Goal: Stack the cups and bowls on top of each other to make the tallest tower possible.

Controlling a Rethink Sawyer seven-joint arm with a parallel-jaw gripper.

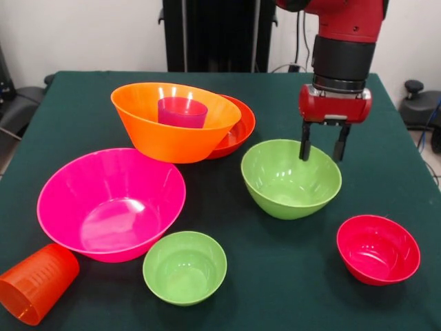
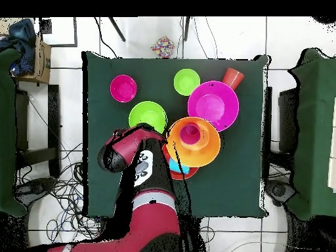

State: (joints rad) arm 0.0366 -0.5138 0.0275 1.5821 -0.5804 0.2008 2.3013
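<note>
The tower is a large orange bowl (image 1: 172,127) resting tilted in a shallow red-orange bowl (image 1: 241,127), with a translucent purple cup (image 1: 182,112) upright inside it. In the overhead view the orange bowl (image 2: 192,143) covers most of the red-orange bowl (image 2: 186,173), and a bit of blue (image 2: 174,165) shows between them. My gripper (image 1: 322,148) is open and empty, with its fingers just above the far right rim of the medium lime green bowl (image 1: 291,178). An orange cup (image 1: 34,283) lies on its side at the near left. The red cup is out of view.
A large pink bowl (image 1: 110,203) stands near left, a small lime green bowl (image 1: 185,267) at the near middle, and a small crimson bowl (image 1: 377,248) near right. The dark green tabletop (image 1: 386,186) ends close behind the arm. In the overhead view my arm (image 2: 141,174) hides the gripper.
</note>
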